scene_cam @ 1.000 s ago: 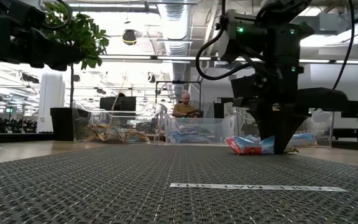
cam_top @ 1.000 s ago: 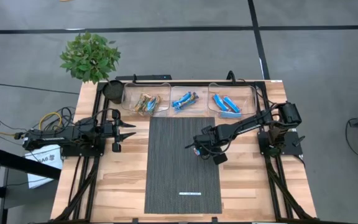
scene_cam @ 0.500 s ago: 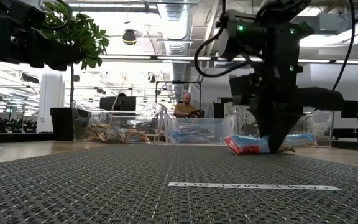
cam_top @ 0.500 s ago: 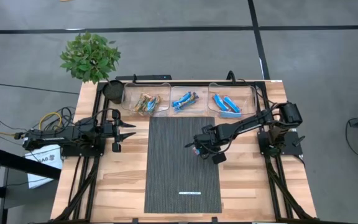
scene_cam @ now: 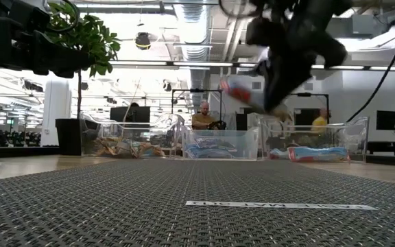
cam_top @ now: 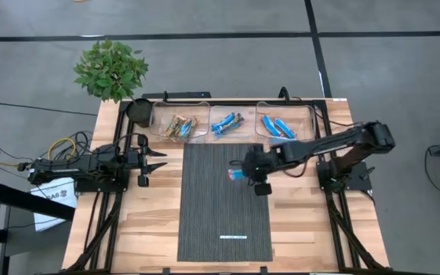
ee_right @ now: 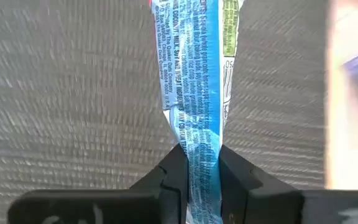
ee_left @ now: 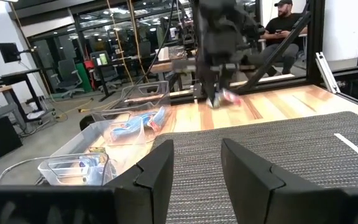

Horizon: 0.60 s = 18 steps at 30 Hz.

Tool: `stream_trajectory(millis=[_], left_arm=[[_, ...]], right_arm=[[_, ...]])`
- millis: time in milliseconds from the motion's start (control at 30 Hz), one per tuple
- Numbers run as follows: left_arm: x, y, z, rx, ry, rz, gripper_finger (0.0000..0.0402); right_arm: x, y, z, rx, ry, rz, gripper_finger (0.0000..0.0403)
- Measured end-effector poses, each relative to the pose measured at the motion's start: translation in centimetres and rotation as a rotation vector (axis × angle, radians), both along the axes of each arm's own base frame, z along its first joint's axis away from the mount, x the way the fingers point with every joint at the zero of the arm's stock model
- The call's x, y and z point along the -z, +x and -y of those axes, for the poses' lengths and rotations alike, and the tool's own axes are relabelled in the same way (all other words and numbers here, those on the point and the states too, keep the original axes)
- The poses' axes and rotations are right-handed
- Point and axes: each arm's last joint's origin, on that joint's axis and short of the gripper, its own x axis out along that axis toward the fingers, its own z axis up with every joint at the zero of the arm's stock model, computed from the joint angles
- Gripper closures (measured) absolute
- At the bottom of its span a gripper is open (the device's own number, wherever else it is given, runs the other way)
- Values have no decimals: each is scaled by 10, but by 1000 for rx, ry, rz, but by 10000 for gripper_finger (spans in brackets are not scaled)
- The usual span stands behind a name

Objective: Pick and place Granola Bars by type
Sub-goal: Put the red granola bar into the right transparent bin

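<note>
While raised clear of the mat (cam_top: pixel 205 214), hung from the right gripper (cam_top: pixel 244 171) with fingers clamped on it: one bar (cam_top: pixel 236 174), blue with a red end. Sat over the far right part of the mat in the high view, near the row of three bins and just short of the middle bin (cam_top: pixel 229 122). Pointed away from the gripper, long axis running on from the fingers, pinched end between them and free end farthest from the wrist. Showed tilted in the low view (scene_cam: pixel 243 92), red end uppermost and toward the left bin (scene_cam: pixel 122 140), well above the weave and above the bin rims behind. Gave only a small blue and red speck from above, with no sign of height off the table; gave the height plainly from table level, but not which bin lay nearest. Filled the right wrist view (ee_right: pixel 199 81) with printed wrapper squeezed narrow between the two fingers (ee_right: pixel 173 177), mat blurred beneath. Appeared far off in the left wrist view (ee_left: pixel 229 96) under the dark right arm. Rested to the left of the mat: left gripper (cam_top: pixel 159 160), fingers apart and empty. Held sorted bars already: tan in the left bin, mixed blue in the middle, bright blue in the right bin (cam_top: pixel 285 122). Lay near the mat's front edge: a white strip (cam_top: pixel 234 237).
</note>
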Motion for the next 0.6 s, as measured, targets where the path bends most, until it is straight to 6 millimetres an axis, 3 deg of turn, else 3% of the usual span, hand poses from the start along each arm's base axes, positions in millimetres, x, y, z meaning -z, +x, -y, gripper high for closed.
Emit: stream_trajectory(millis=[400, 600], left_arm=[[0, 0, 0, 0, -7, 1, 274], [0, 0, 0, 0, -8, 1, 274]], right_arm=[[-80, -37, 17, 54, 33, 360, 352], [-95, -49, 22, 72, 35, 422, 352]])
